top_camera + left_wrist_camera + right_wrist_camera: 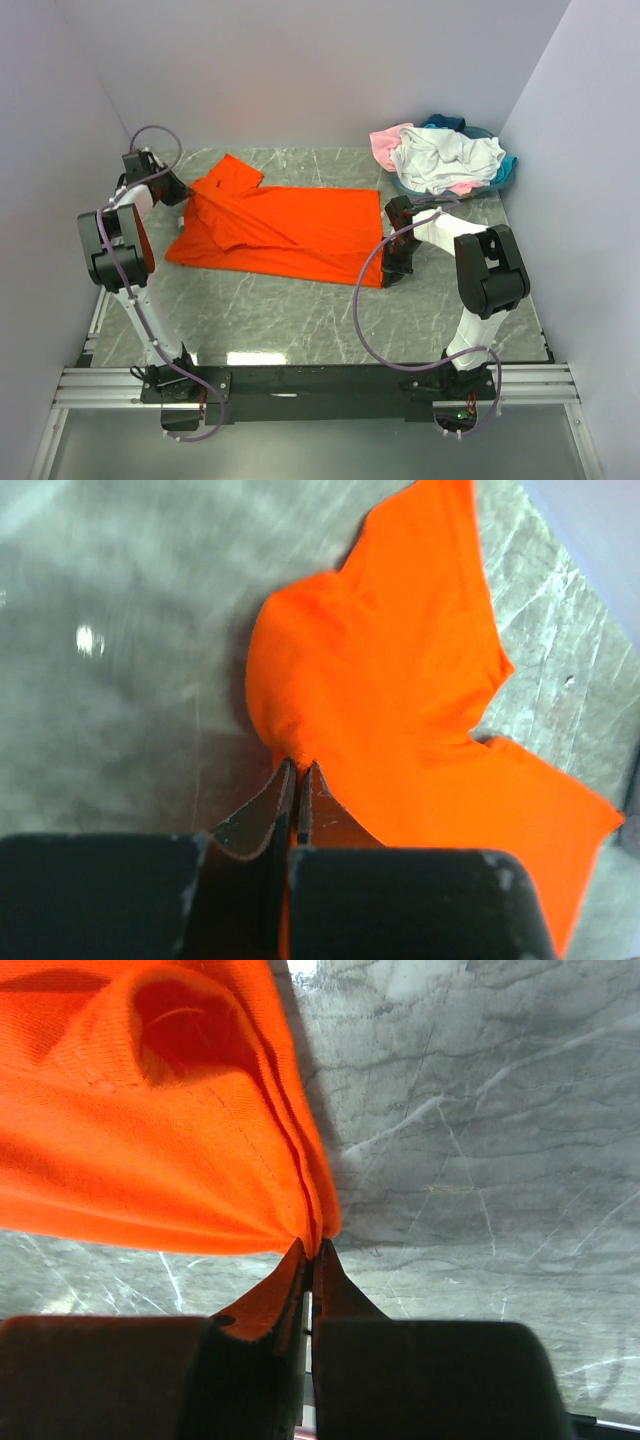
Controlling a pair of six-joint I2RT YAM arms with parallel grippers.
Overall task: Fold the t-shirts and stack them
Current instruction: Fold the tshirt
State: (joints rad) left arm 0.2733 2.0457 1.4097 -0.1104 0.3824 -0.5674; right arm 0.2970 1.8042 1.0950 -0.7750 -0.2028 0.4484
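The left tool (298, 772) was clamped on the shoulder of the orange t-shirt (290, 225), the right tool (312, 1252) on its hem — one fold begun, judging by the overlap. The other t-shirts (445, 158) lay heaped at the far right of the tabletop (300, 315), unfolded — their count hidden.
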